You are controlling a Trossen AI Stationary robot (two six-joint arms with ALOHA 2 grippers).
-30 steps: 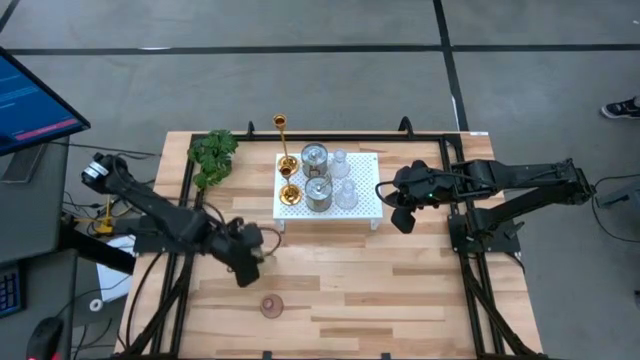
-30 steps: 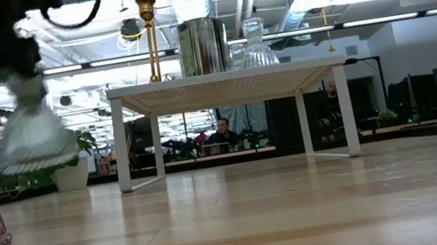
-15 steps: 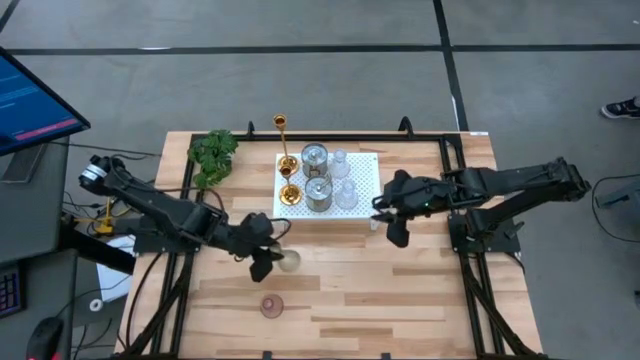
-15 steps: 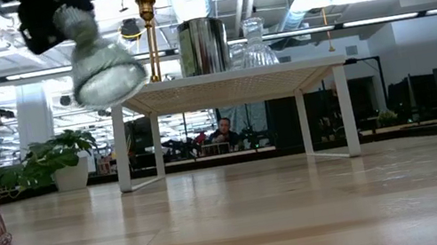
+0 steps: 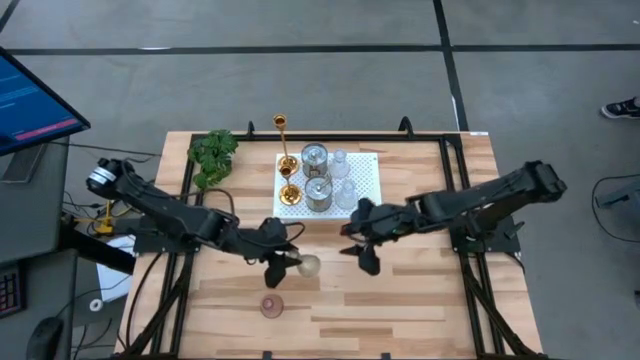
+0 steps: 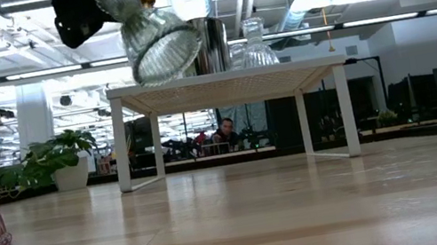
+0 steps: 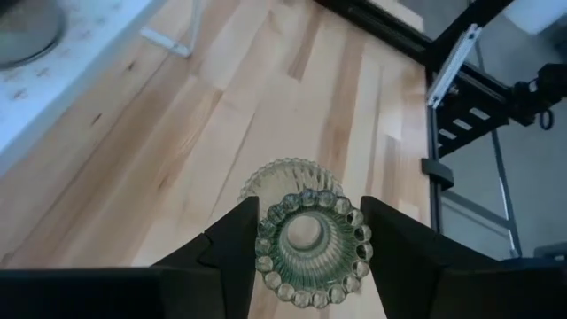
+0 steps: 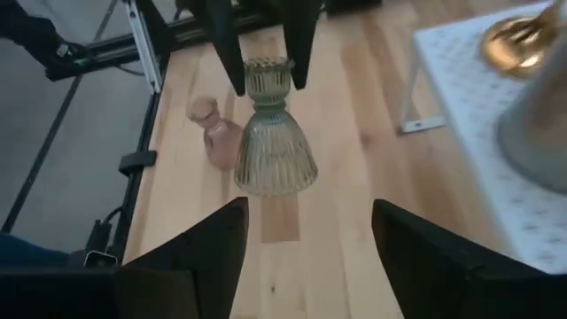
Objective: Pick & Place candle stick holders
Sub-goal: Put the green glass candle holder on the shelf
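Note:
My left gripper (image 5: pixel 288 262) is shut on a greenish ribbed glass candle stick holder (image 5: pixel 305 265), which is in the air over the table's middle. My right gripper (image 8: pixel 310 257) stands open just right of it (image 5: pixel 360 252), its fingers pointing at the holder and touching nothing. A pinkish glass holder (image 5: pixel 271 305) stands upright on its base near the front edge. Gold holders (image 5: pixel 290 192), silvery cups (image 5: pixel 318 192) and clear glass ones (image 5: pixel 345 193) stand on the white perforated stand (image 5: pixel 368 205). My left gripper pinches the greenish holder's beaded upper cup (image 7: pixel 265 248) between its two fingers, on two opposite sides. The fingers lie along the holder, reaching toward the table's right and slanting down. The holder is lifted clear and tilted, its wide ribbed base (image 6: pixel 165 51) pointing down and right.
A green leafy plant (image 5: pixel 212 155) lies at the far left of the table. A tall slender gold holder (image 5: pixel 283 135) rises at the stand's far left corner. Bare wood (image 5: pixel 420 290) spreads over the near right. A monitor (image 5: pixel 30 100) stands off the table's left.
My left gripper has carried the greenish holder up and toward the table's right; the holder has tipped from hanging base-down to slanting, base toward the right. My right gripper has come from beside the stand toward the table's left and near edge, up to the holder.

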